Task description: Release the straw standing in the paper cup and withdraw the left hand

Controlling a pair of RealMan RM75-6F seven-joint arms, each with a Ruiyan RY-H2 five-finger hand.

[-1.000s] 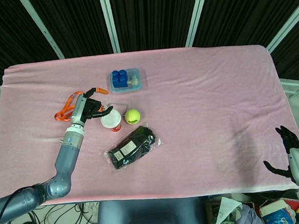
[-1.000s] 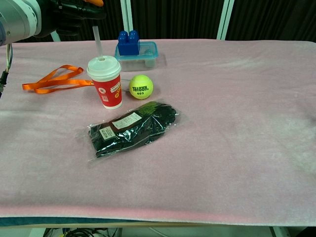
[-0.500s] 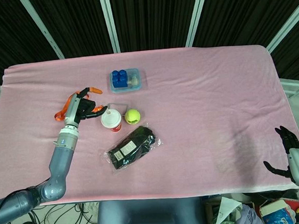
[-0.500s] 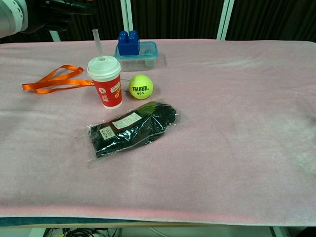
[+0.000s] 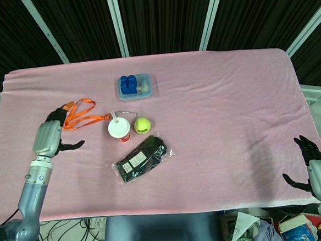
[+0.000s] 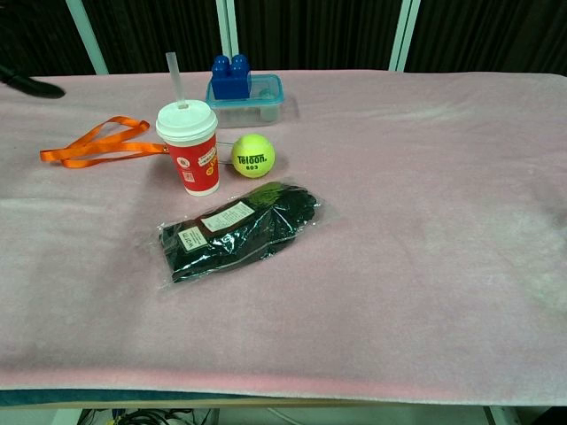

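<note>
Left hand [image 5: 50,136] at left edge, fingers spread, empty, well apart from paper cup [image 5: 119,129]; straw [image 6: 174,78] upright. Risk: snagging orange lanyard [image 5: 80,115] nearby, dragging it.

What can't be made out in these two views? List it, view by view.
- Left hand: chest view shows only a dark fingertip at the left edge; the frame cuts off the rest.
- Right hand: absent from chest view.
- Straw below the paper cup lid: hidden by the lid in both views.
- Container contents: partly blocked by the blue block in chest view.
- Glove packet label: too small to read.
</note>
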